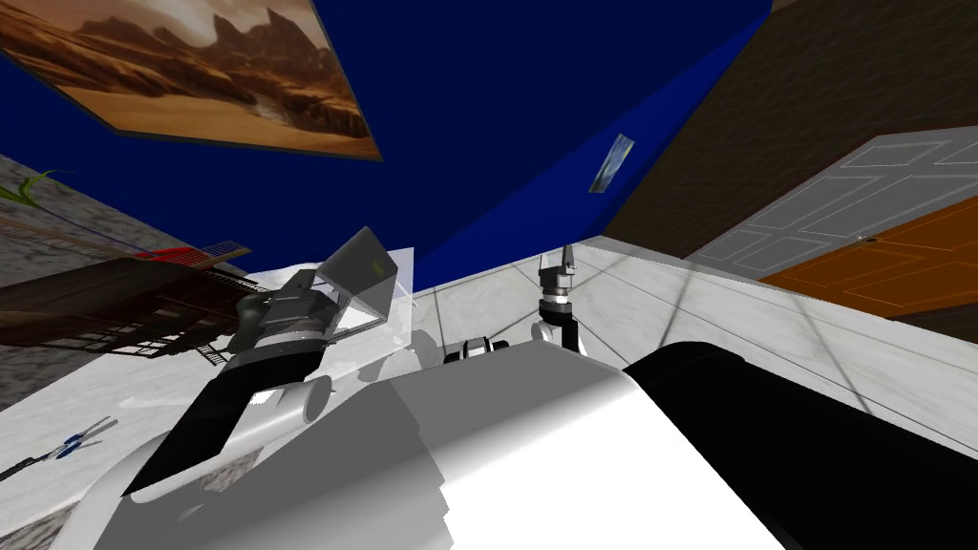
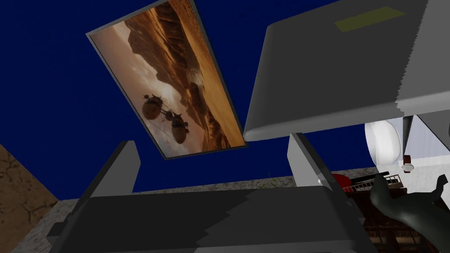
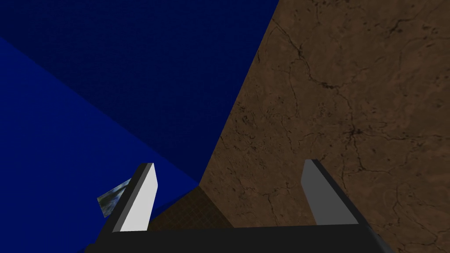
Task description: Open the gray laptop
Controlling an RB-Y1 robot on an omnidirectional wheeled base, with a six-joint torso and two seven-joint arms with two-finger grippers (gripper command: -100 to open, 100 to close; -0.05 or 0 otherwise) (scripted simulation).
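Fingers (image 2: 119, 171) of the left gripper (image 2: 211, 142) stand wide apart with nothing between them, raised towards a deep blue wall (image 2: 52, 88). The thin grey laptop (image 2: 325, 74) is right at that hand. Its lid is a dark grey panel with a yellow-green rectangular patch, and it hangs over one finger, whose tip meets the lid's lower edge. Whether the finger actually presses on the lid, I cannot tell.

Seen from the head camera, the laptop (image 1: 361, 272) sits on a white tabletop (image 1: 105, 411) to the robot's left front. Its lid is lifted at a slant away from the pale base. The left gripper (image 1: 310, 291), at the end of a black-and-white forearm, is close against the lid's near side.

Just beside the laptop is a dark green curved figure (image 1: 246, 320), which also shows in the left wrist view (image 2: 408, 206) near a round white object (image 2: 382, 142). Behind them is a dark slatted rack (image 1: 115, 306) with a red item (image 1: 172, 254) on top. A large framed painting of a brown desert landscape (image 1: 191, 67) hangs on the blue wall above. A small blue-and-black pen-like object (image 1: 76, 441) lies on the tabletop, well apart from the laptop.

The right gripper (image 1: 567, 256) is held upright ahead of the torso, well apart from the laptop, over a pale tiled floor (image 1: 726, 325). In its wrist view the right gripper (image 3: 228, 164) is likewise spread wide and holds nothing. Off to that side are a grey panelled door (image 1: 831, 200) and an orange-brown door (image 1: 888, 263).
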